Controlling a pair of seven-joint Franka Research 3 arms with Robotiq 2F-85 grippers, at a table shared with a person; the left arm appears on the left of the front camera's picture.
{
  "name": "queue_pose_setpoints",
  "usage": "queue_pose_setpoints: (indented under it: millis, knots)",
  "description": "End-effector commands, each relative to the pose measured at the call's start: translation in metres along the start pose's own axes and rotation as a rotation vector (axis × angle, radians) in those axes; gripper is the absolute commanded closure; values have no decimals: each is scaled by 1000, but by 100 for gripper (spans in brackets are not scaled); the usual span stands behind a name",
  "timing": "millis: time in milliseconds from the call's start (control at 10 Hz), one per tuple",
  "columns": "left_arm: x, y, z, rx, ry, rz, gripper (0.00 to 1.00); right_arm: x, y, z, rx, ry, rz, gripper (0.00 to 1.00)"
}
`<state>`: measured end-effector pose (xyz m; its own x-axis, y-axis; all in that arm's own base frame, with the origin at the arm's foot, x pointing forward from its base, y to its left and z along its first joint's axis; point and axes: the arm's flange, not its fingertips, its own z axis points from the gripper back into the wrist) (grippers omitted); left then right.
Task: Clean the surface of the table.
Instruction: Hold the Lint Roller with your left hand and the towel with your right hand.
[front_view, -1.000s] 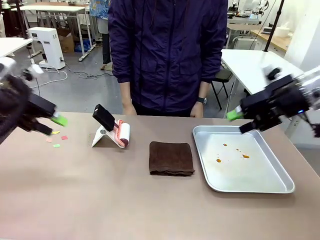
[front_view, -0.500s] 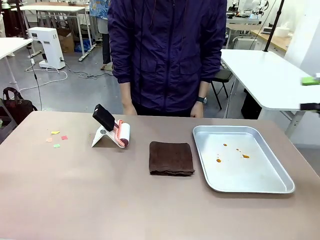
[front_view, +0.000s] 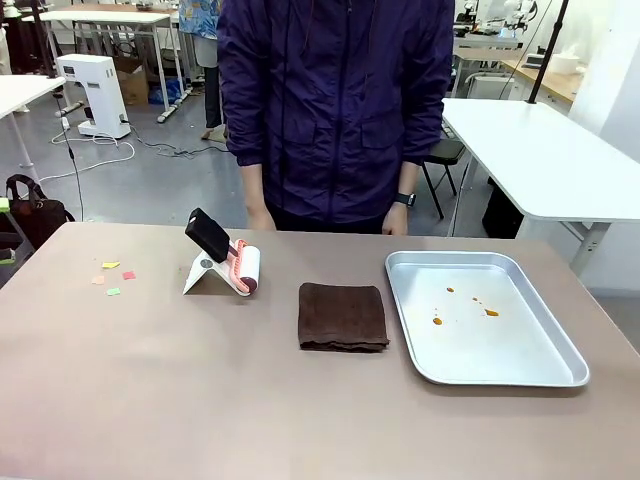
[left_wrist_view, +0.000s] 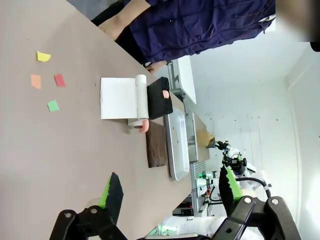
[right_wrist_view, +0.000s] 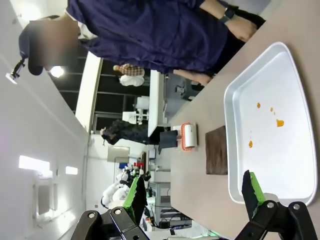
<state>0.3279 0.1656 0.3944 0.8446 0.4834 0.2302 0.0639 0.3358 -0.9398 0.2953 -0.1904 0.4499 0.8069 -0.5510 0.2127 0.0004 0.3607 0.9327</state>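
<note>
The left claw (left_wrist_view: 170, 192) and right claw (right_wrist_view: 196, 192) have pulled back from over the desk (front_view: 200, 400). Both stand spread, holding nothing. Paper scraps (front_view: 128, 275) lie at the desk's ten o'clock.

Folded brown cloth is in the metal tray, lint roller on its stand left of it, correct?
No. The brown cloth lies folded on the table beside the metal tray, not in it, as the front view shows. The lint roller on its stand is left of the cloth.

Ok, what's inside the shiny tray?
Just a few small orange-brown drips on the floor of the tray. Nothing covers it, so its whole inside shows.
</note>
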Motion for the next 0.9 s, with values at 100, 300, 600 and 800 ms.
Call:
queue_pose_setpoints:
  millis: [100,300,600,800]
  knots:
    - [-7,2,5,-21,29,-15,0,-1,13,-6,20,17,17,0]
    - [-7,2,5,-21,29,-15,0,-1,13,-6,20,17,17,0]
    - [-1,2,8,-1,29,-19,0,-5,18,-16,-37,76,81,0]
    - [10,-15,-2,-14,97,-65,0,-6,49,-47,-82,188,215,0]
